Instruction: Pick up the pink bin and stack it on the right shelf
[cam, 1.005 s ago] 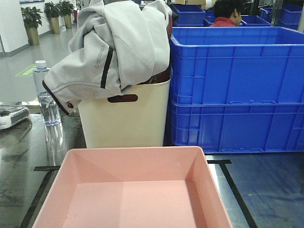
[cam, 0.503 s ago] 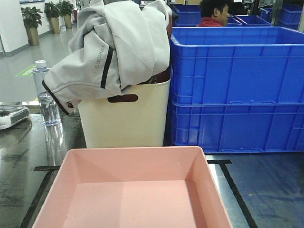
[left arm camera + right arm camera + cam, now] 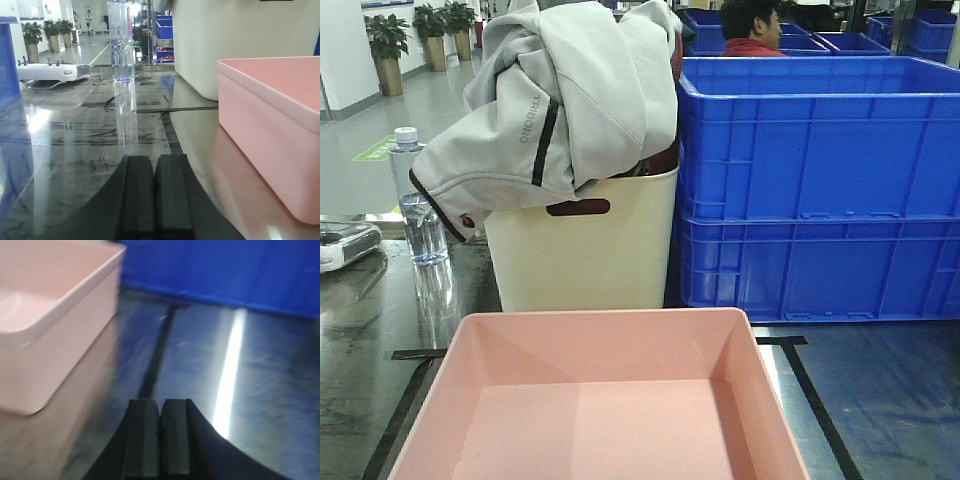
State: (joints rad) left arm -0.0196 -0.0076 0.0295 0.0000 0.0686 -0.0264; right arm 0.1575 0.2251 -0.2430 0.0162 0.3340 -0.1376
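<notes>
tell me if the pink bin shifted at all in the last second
No. In the front view the pink bin keeps the same position against the cream bin and the black tape line on the deck.

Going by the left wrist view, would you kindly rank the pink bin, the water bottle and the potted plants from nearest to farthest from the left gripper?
1. The pink bin: just ahead and to the right of the left gripper, whose jaws are closed.
2. The water bottle: farther ahead, slightly left, standing on the shelf deck.
3. The potted plants: far back on the left, on the floor.
</notes>
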